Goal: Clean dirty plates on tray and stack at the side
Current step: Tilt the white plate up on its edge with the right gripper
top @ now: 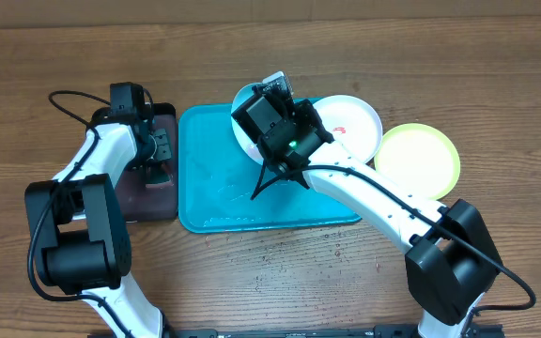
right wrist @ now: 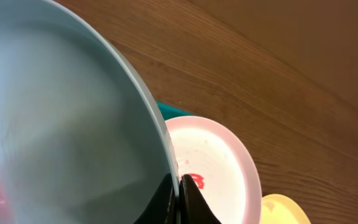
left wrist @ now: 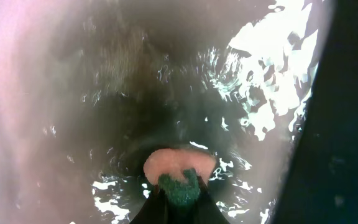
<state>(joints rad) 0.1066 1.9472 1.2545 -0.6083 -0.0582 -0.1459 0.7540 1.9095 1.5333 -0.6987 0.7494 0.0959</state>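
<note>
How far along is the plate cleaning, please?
Done, apparently: the yellow-green plate lies off the tray, no smear visible. In hand: the right claw grips the cyan plate by its rim; the left claw holds a green sponge. Left: the white plate shows a red smear; no stack yet.

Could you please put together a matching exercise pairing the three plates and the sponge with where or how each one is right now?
1. cyan plate
2. white plate
3. yellow-green plate
4. green sponge

A. flat on the table, farthest right
B. held by the left gripper
C. tilted, rim pinched by the right gripper
D. flat, between the other two plates

Pairs: 1-C, 2-D, 3-A, 4-B
</note>
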